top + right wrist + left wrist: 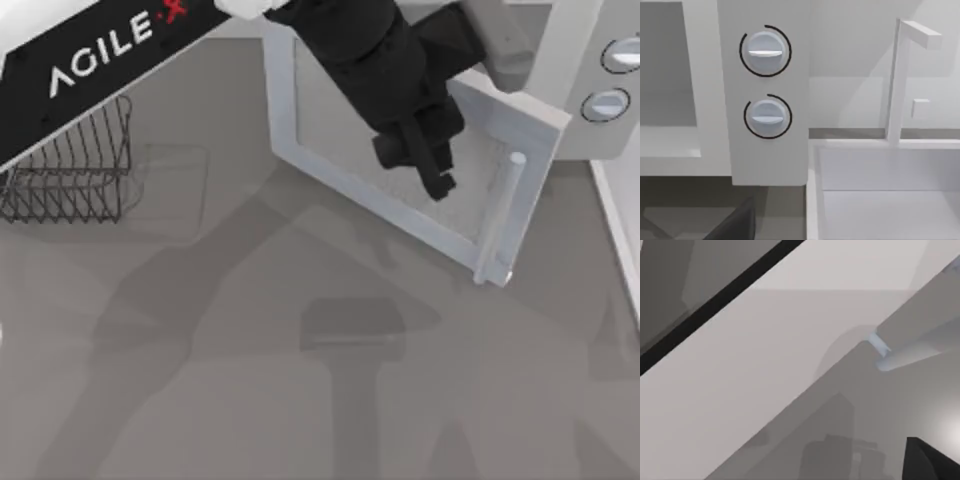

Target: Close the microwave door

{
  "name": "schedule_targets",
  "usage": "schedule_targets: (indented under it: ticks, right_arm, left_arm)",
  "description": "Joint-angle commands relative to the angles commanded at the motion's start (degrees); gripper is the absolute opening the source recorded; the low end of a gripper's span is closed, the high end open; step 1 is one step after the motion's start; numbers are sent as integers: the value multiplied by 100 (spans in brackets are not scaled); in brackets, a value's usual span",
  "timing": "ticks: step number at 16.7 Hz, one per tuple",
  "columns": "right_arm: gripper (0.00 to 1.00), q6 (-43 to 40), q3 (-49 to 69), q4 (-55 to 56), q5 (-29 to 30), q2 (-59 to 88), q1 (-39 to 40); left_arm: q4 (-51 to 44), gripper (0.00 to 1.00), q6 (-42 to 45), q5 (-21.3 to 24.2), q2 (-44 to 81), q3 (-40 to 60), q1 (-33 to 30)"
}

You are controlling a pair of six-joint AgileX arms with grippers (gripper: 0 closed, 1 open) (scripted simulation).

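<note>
wire rack [75, 165]: dark, far to the left of the left pincer, on the table [300, 400] near its left edge.
left arm: black, reaches in from the top edge across the open door.
left pincer [425, 165]: over the grey window of the microwave door [400, 195], just left of the handle; whether its fingers are spread or clenched, cannot tell.
microwave door: swung open, hanging out from the microwave [600, 60] over the table, directly under and around the pincer.
handle [505, 215]: pale bar, just right of the pincer, near the door's free edge.
knobs [608, 102]: two, right of and above the pincer, on the side panel.
left wrist view: door panel [765, 365] close up with a dark edge strip, handle end [880, 347]; one dark finger [927, 460] at the corner.
right wrist view: both knobs [765, 52] face-on, pale cavity [665, 65] beside them, white sink [880, 190] with faucet [900, 80]; right pincer state, cannot tell.
</note>
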Motion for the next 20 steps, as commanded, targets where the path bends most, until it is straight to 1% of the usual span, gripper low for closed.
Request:
schedule_targets:
  ticks: [5,11,16,20]
  right_arm:
    - [100,0,0,0,0,0,0]
    - [100,0,0,0,0,0,0]
    - [100,0,0,0,0,0,0]
    - [100,0,0,0,0,0,0]
  left_arm:
    - [7,0,-4,-3,6,11,-13]
    - [-259,0,-119,90,413,147,-242]
    - [-131,0,-191,-64,374,518,-210]
    - [-108,0,-190,-74,364,535,-214]
